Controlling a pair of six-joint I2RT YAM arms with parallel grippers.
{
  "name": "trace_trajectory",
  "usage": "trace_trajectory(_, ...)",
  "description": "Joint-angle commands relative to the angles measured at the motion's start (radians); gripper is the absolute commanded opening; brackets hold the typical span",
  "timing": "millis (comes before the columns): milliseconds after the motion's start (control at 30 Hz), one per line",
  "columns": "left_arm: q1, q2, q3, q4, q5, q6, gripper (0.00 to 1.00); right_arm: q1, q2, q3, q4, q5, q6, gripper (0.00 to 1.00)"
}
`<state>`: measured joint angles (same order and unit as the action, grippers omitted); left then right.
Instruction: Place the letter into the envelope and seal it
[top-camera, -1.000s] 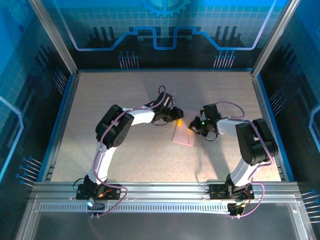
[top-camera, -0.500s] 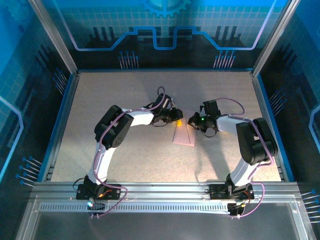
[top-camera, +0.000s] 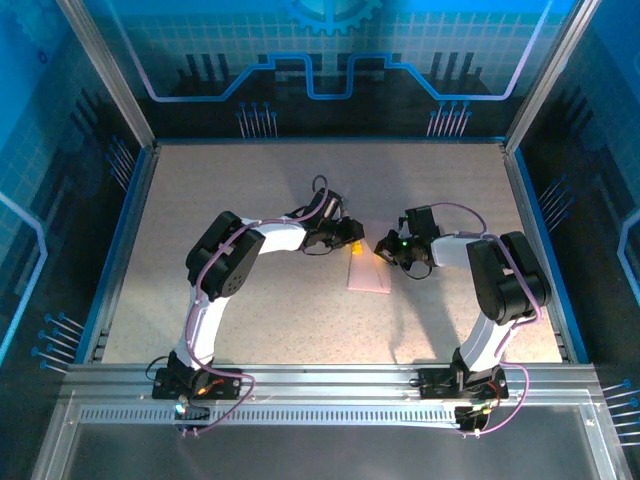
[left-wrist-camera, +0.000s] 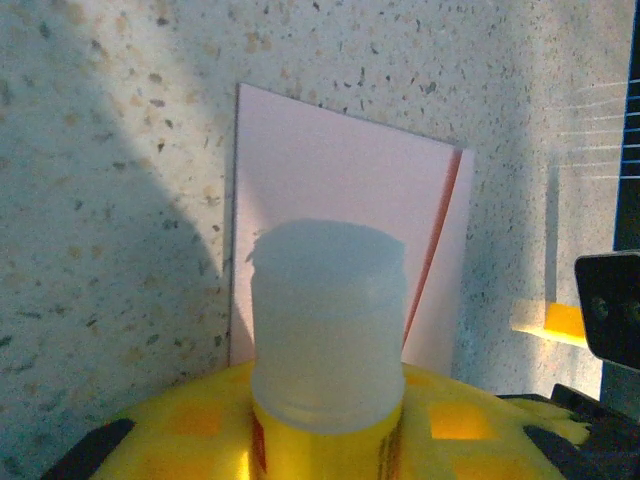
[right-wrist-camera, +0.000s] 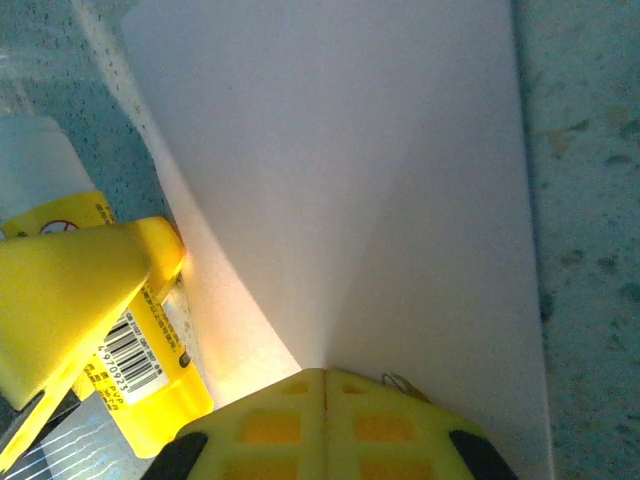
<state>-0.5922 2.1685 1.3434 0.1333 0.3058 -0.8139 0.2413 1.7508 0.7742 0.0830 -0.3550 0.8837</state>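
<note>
Near the middle of the top view, the left gripper was clamped on a yellow glue stick. Its cap was off and the bare whitish glue end pointed toward the envelope, a pale pink rectangle lying flat on the speckled table just below centre of the top view. The right gripper had its yellow fingers pressed together at the bottom of its own wrist view, with the tips at the envelope's near edge. They seemed to be pinning the paper rather than pinching it, though the close angle left that unsure. The likely trouble was the envelope skidding or creasing if the stick dragged across it under so light a hold. Whether the letter lay inside could not be told. The flap was hard to read too: a thin red line ran down the envelope's right side in the left wrist view.
</note>
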Motion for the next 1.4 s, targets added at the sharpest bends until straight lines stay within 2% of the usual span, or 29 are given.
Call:
trace_trajectory(0,-0.022,-0.018,-0.042,-0.123,0.005,-0.018,0.04,-0.012,0.003,0.015,-0.050,0.004,0.000,0.00)
trace_trajectory(433,-0.025,-0.014,-0.041,-0.134,0.003,-0.011,0.04,-0.071,0.048,0.169,-0.131,-0.002,-0.052,0.00)
trace_trajectory(933,-0.025,-0.013,-0.035,-0.139,0.001,-0.010,0.04,-0.079,0.129,0.154,-0.099,0.002,-0.052,0.00)
trace_trajectory(1367,-0.026,-0.016,-0.041,-0.134,-0.002,-0.022,0.04,-0.083,0.019,0.155,-0.116,-0.027,-0.045,0.00)
